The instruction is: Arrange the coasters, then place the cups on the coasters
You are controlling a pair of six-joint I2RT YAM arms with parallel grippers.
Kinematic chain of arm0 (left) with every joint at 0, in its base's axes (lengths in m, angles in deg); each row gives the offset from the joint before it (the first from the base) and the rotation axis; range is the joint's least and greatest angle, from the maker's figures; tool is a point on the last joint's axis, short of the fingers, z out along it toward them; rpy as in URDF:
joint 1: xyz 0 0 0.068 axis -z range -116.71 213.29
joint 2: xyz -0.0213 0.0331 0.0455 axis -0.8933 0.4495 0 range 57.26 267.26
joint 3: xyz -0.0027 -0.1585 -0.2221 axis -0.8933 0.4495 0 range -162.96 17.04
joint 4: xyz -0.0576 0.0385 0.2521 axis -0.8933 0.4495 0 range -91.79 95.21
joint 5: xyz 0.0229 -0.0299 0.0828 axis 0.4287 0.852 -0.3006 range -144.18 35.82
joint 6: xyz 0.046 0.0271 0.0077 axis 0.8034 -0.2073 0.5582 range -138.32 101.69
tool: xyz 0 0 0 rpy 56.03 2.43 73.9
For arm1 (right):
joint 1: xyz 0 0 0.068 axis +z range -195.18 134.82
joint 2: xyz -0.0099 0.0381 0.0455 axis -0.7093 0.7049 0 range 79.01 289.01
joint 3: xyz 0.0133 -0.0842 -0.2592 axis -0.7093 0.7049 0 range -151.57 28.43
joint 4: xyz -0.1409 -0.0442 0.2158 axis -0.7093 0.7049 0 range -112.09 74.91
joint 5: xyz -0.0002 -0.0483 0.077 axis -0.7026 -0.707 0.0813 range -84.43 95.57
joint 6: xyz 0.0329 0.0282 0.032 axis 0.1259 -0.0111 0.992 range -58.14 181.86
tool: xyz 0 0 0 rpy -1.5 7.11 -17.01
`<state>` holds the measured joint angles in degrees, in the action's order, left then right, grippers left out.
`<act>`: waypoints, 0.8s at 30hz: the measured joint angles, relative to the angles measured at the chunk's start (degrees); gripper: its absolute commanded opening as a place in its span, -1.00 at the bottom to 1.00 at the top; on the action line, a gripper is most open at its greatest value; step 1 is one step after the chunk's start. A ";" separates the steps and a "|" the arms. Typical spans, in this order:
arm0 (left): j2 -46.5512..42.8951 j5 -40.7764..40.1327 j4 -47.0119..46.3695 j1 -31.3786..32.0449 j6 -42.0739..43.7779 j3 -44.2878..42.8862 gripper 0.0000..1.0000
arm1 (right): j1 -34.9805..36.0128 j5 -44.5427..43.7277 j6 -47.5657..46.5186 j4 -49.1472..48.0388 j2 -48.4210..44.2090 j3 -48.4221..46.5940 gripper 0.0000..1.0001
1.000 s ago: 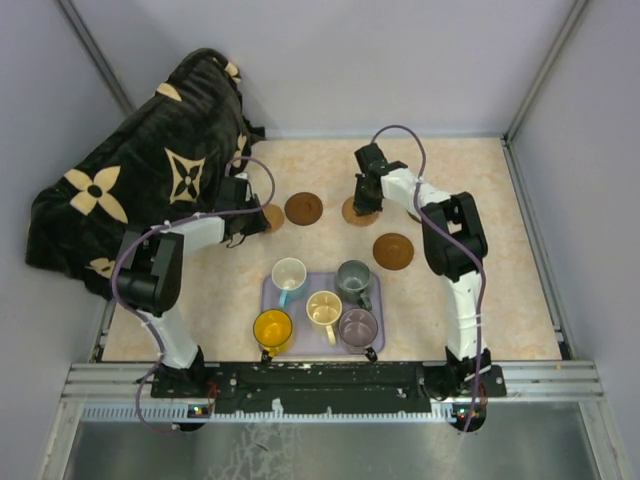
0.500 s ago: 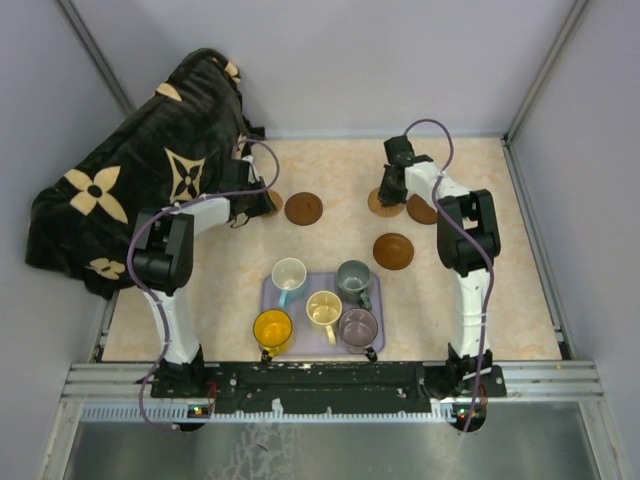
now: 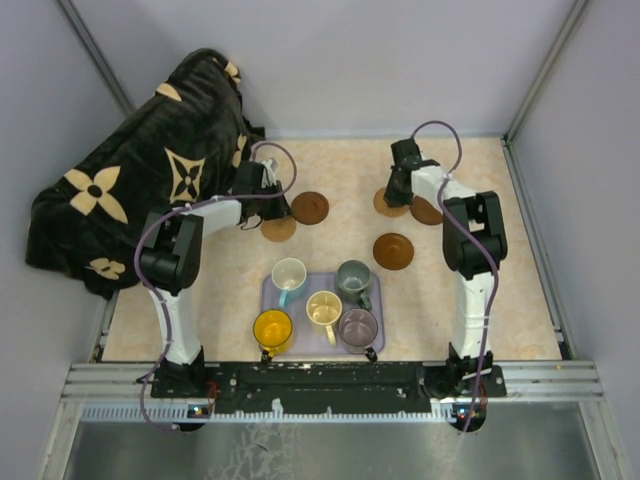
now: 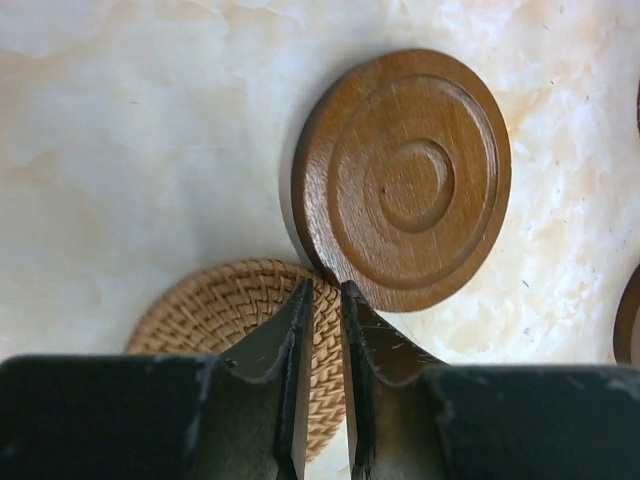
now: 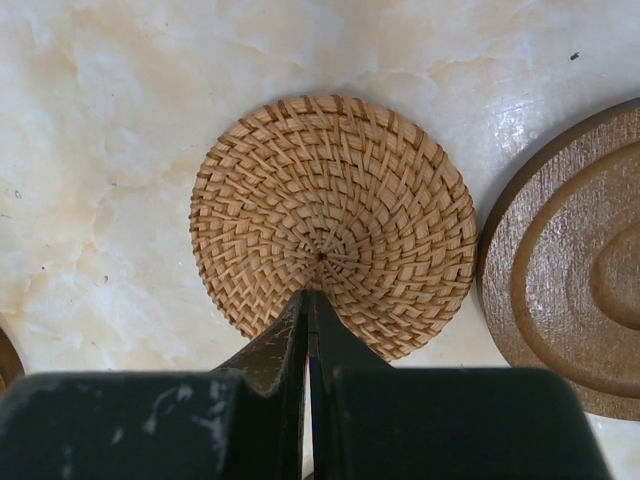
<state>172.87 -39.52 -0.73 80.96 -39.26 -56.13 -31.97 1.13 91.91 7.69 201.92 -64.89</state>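
Note:
Five cups stand on the lavender tray (image 3: 305, 341): white-blue (image 3: 289, 273), grey-green (image 3: 353, 277), cream (image 3: 323, 308), yellow (image 3: 272, 326) and mauve (image 3: 358, 325). My left gripper (image 3: 274, 214) (image 4: 320, 290) is shut to a narrow slit, its tips down on a tan woven coaster (image 3: 280, 230) (image 4: 215, 310) that touches a dark wooden coaster (image 3: 309, 207) (image 4: 405, 180). My right gripper (image 3: 392, 196) (image 5: 307, 295) is shut, its tips resting at the centre of a second woven coaster (image 3: 384, 203) (image 5: 330, 210), beside a brown wooden coaster (image 3: 428, 211) (image 5: 570, 260). Another dark coaster (image 3: 393, 250) lies nearer the tray.
A black blanket with tan flower patterns (image 3: 140, 170) is heaped over the table's back left corner, close to the left arm. Enclosure walls and metal posts ring the table.
The left gripper has carried its woven coaster out from the blanket's edge, now beside the dark coaster. The right gripper has slid its woven coaster rightwards next to the brown wooden one.

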 measured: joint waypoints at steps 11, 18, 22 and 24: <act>0.11 0.57 0.00 1.70 0.11 0.02 -0.54 | 0.63 -0.04 -1.77 -1.55 -1.84 2.95 -1.00; 0.35 1.01 0.07 1.73 0.46 -0.28 -0.54 | 3.17 -2.49 -3.48 -0.17 -1.77 2.38 -1.00; 1.01 1.60 0.09 1.92 0.52 -1.09 -0.54 | 4.96 -3.04 -3.67 0.59 -1.66 2.03 -1.00; 1.22 1.88 0.02 2.19 0.70 -1.29 -0.54 | 5.53 -3.15 -3.67 0.83 -1.66 1.99 -1.00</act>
<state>174.10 -37.64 -0.71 83.15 -38.57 -57.42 -26.44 -2.02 88.23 8.52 200.26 -62.90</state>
